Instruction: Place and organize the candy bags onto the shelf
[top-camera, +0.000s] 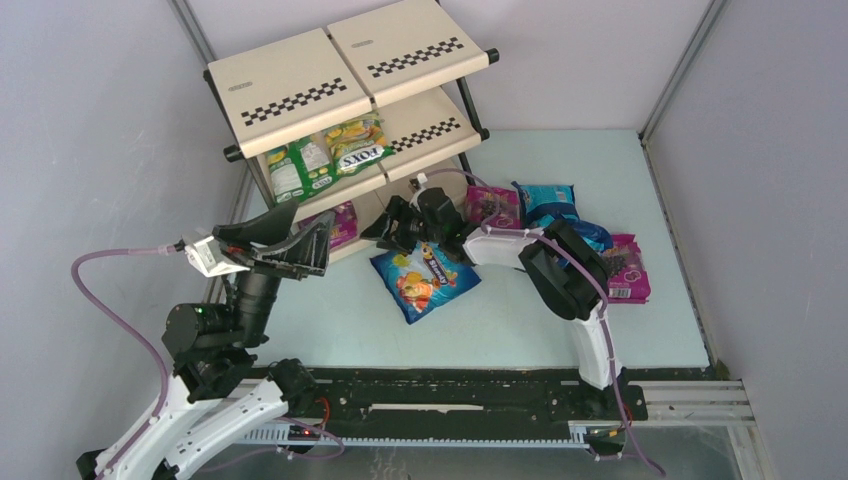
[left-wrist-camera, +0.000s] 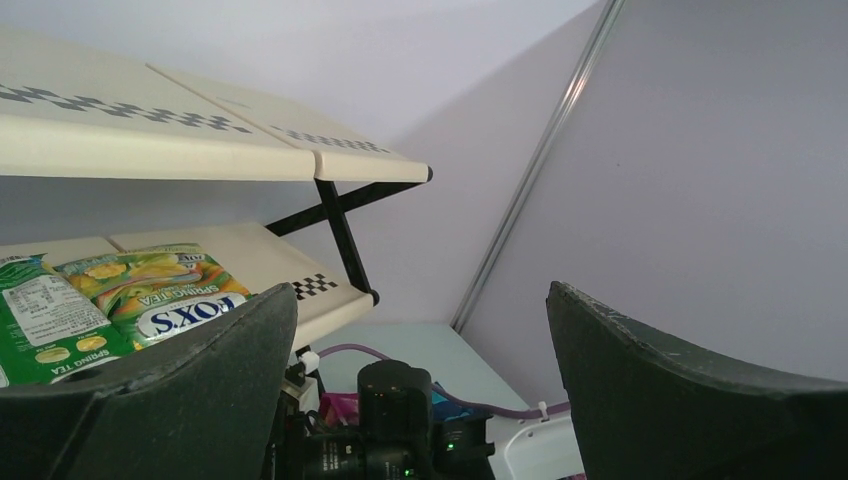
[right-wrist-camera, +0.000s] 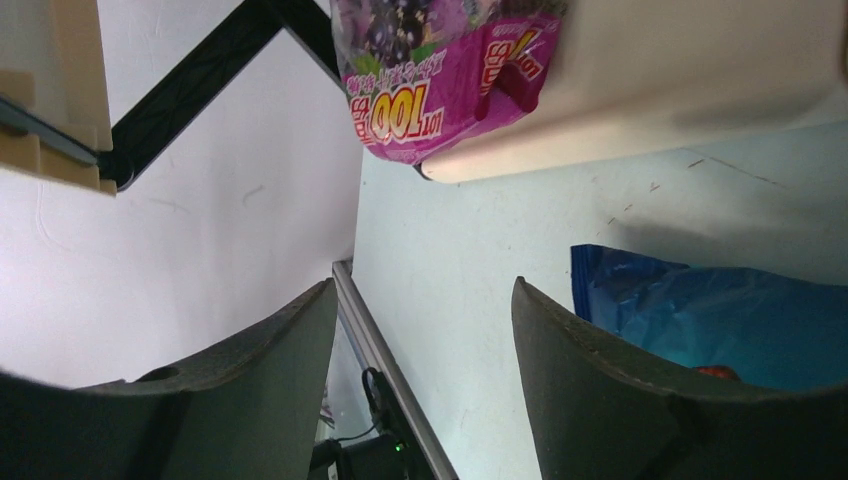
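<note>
Pale tabletop; right tool wide apart, empty, near magenta bag.

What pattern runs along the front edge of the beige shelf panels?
A black-and-white checkered strip, clearest in the top external view.

At top centre, a magenta candy bag is being borne on the beige shelf panel, its corner overhanging the edge. At the bottom, the right gripper is being held apart, empty. At lower right, a blue bag is being observed on the table.
</note>
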